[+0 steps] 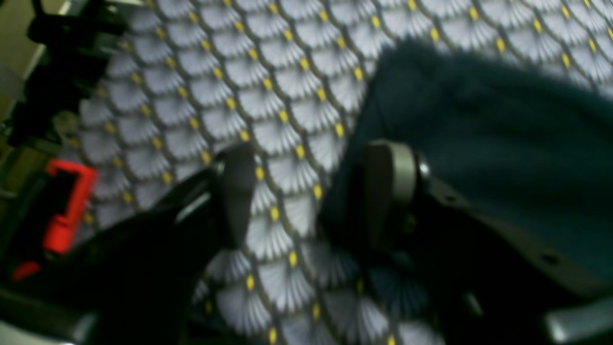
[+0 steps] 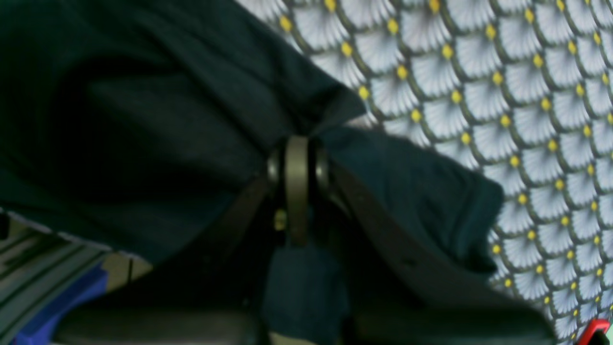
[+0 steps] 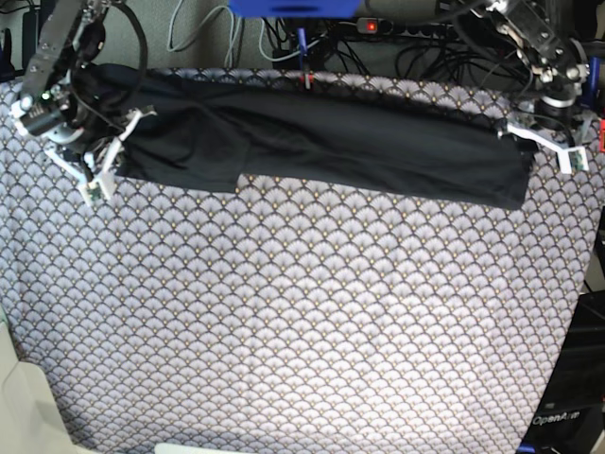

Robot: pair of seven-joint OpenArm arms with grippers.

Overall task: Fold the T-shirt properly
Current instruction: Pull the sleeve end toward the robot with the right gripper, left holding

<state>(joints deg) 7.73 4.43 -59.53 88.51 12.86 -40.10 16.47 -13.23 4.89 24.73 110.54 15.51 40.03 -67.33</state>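
Right gripper (image 2: 297,158) is clamped on a bunched edge of the T-shirt (image 3: 321,142), which I see stretched in a long band along the tablecloth's (image 3: 302,322) far side. Left gripper (image 1: 311,187) is partly open beside the shirt's other end.

Plain black T-shirt (image 3: 321,142), folded into a long band, lying along table's far edge

The left wrist picture is blurred, so the T-shirt (image 1: 479,124) beside the left claw (image 1: 311,191) has no clear hem. In the right wrist view the cloth runs off the left edge, and the right claw (image 2: 297,191) hides the pinched fold.
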